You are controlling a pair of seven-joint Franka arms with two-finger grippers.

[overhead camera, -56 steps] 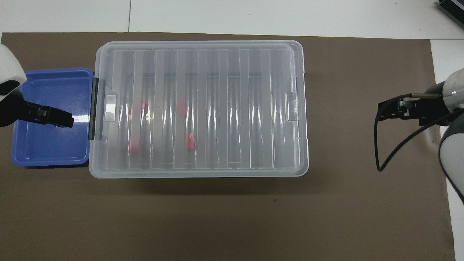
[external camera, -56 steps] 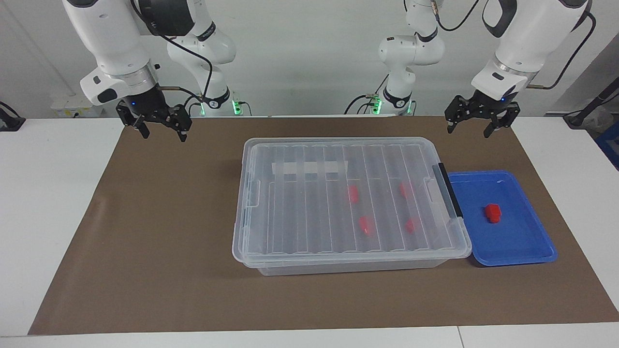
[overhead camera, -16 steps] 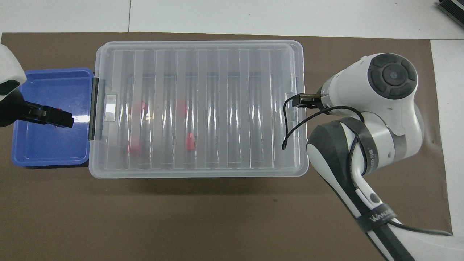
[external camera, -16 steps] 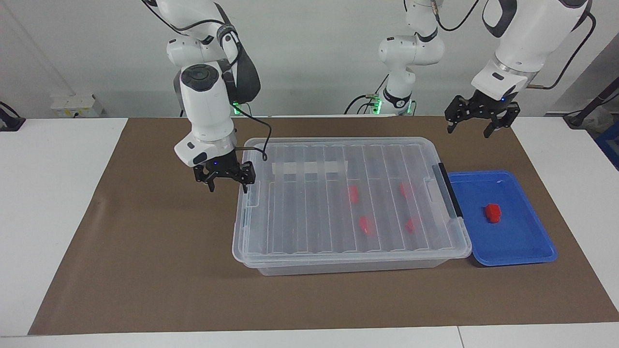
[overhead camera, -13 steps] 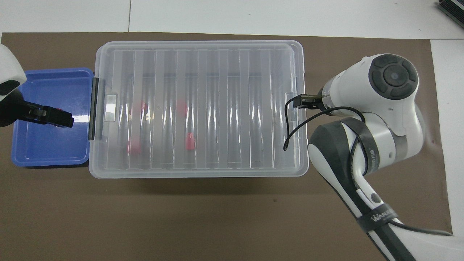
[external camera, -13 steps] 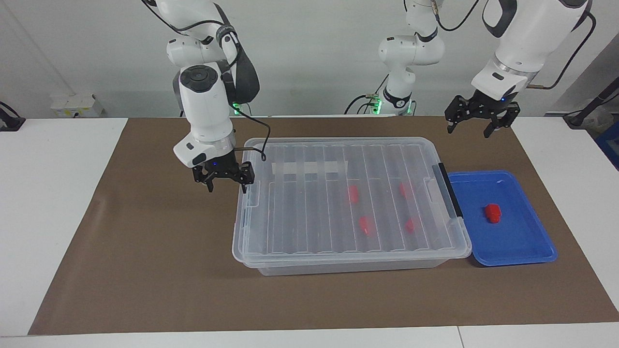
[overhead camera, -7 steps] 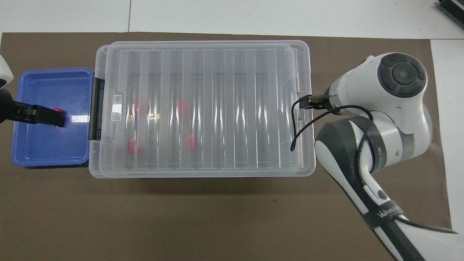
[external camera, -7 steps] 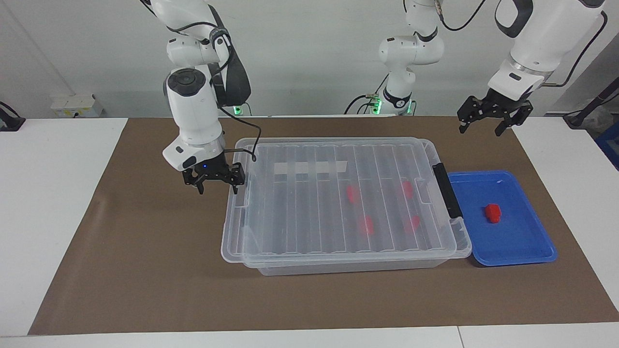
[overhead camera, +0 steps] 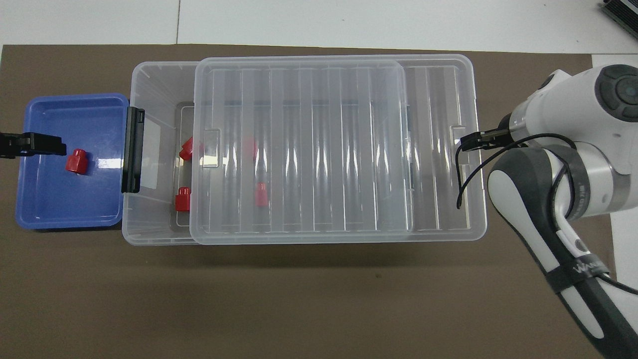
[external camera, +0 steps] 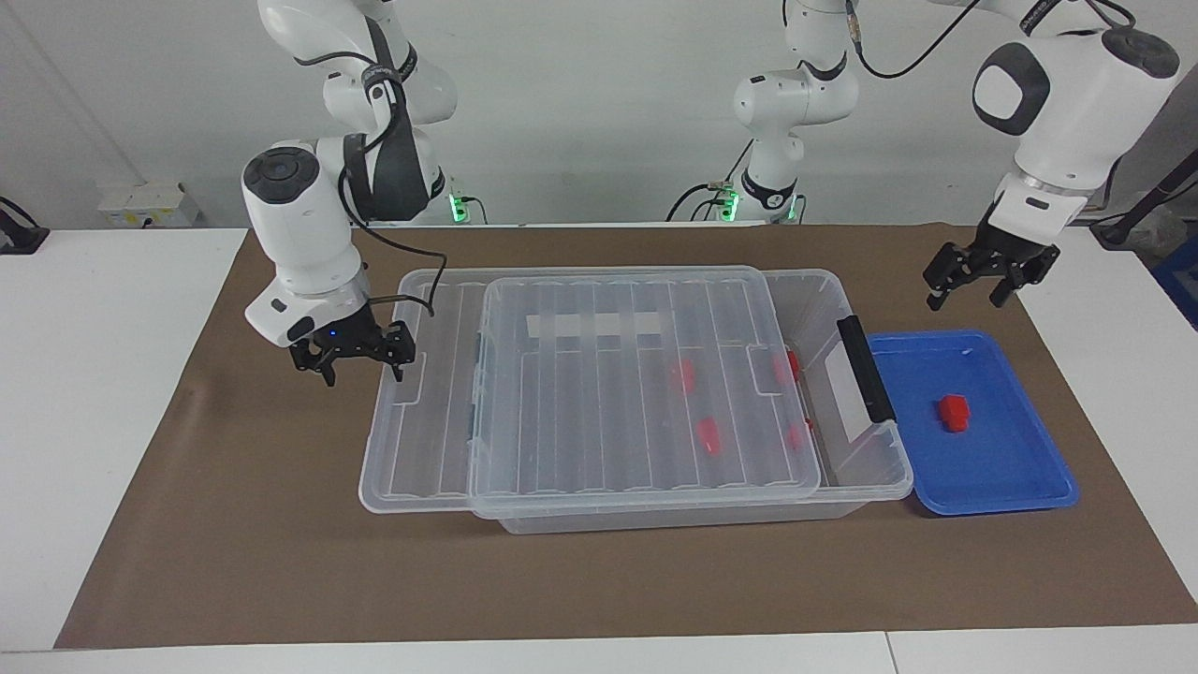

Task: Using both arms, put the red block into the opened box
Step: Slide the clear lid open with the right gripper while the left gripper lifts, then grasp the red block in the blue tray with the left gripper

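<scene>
While the right claw (external camera: 356, 353), open, drags the lid (external camera: 599, 384) aside, the opened box (external camera: 847, 412) gapes beside the red block (external camera: 955, 413); the open left claw (external camera: 990, 274) hovers over the table.

Clear glossy plastic box (external camera: 870, 487) (ribbed lid (external camera: 599, 393)).

We see the lid (external camera: 599, 384) covering most of the opened box (external camera: 870, 468); only a strip by its black handle (external camera: 866, 370) lies uncovered; the blue tray (external camera: 1001, 487) is unobstructed.
</scene>
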